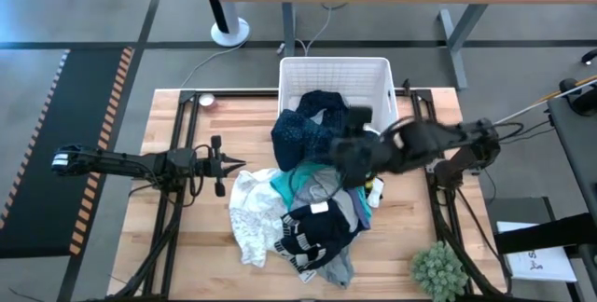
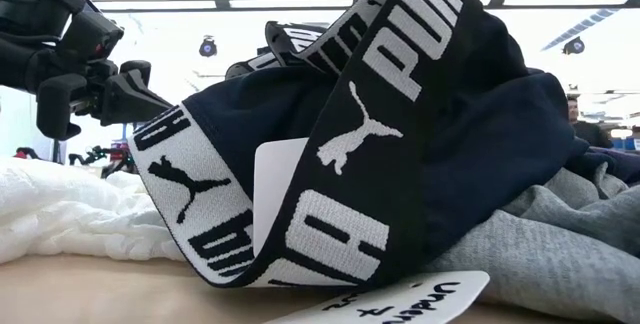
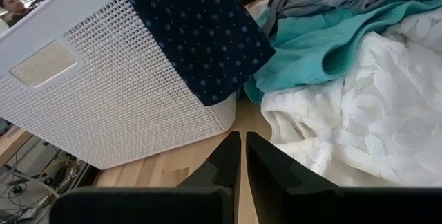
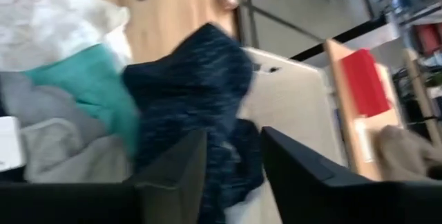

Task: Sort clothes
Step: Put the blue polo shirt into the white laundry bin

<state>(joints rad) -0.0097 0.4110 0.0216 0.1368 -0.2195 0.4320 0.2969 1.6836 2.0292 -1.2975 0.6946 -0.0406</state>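
The right claw (image 1: pixel 347 153) at frame centre is opening above the navy garment (image 1: pixel 300 134), draping over the bin (image 1: pixel 333 71) rim. The clothes pile (image 1: pixel 298 218) is lying below it. The left claw (image 1: pixel 233 162) is waiting clenched at left.

The patterned garment (image 1: pixel 303 134) drapes over the bin (image 1: pixel 378 74) front wall, the pile of clothes (image 1: pixel 303 218) lies before the bin, between the left gripper (image 1: pixel 229 162) and the plant (image 1: pixel 438 269).

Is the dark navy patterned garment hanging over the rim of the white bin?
Yes. In the left wrist view the navy patterned garment drapes over the white bin wall and down its outer side.
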